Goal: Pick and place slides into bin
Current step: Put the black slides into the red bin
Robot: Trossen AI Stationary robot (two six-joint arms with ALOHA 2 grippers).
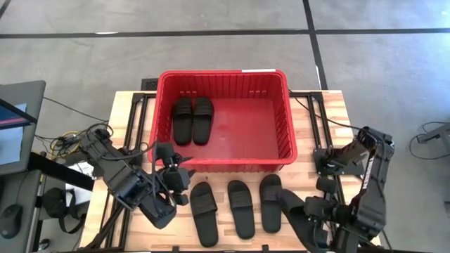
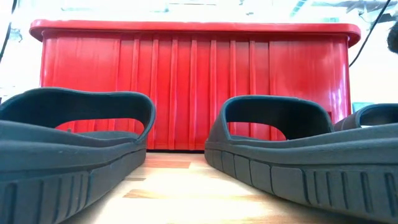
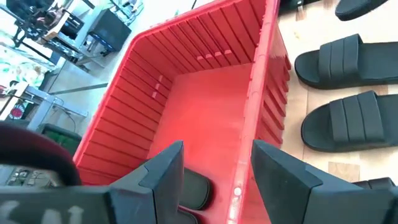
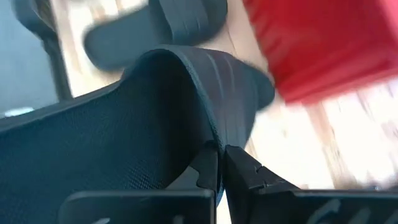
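Two slides (image 1: 193,120) are lying side by side inside the red bin (image 1: 281,83), toward nine o'clock. Three more (image 1: 238,207) are resting on the table (image 1: 330,112) at six o'clock. The right gripper (image 4: 219,163) is pinching a fourth slide's (image 4: 118,137) strap tightly. The left gripper (image 3: 214,165) is hovering partly open, empty, over the bin's near rim.
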